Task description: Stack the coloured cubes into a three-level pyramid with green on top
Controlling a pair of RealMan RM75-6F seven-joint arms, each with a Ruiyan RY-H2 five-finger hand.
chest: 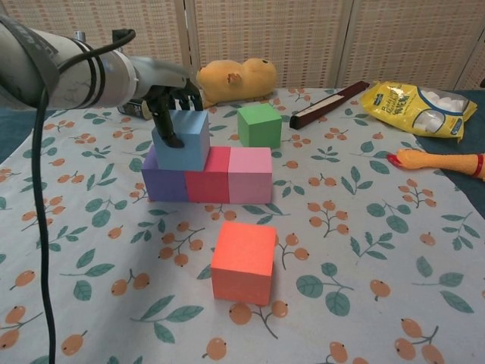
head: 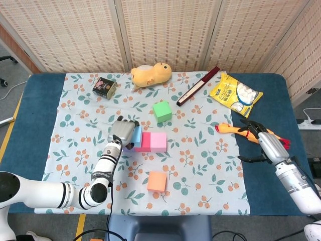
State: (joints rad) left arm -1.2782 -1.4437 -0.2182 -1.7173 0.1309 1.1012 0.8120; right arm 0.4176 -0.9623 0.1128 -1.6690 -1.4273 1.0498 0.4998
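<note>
Left hand grasps blue cube atop purple cube and red cube; right hand released, at 3 o'clock.

Blue cube, purple, red, pink, green, orange; leaf-and-orange-berry cloth

Not much to read here, honestly. The yellow snack bag at about 2 o'clock on the table has dark lettering along its edge in the chest view, but it's too small and blurry to make out. The little dark tin at about 10 o'clock has a printed label that's unreadable too. The cubes carry no print.
</note>
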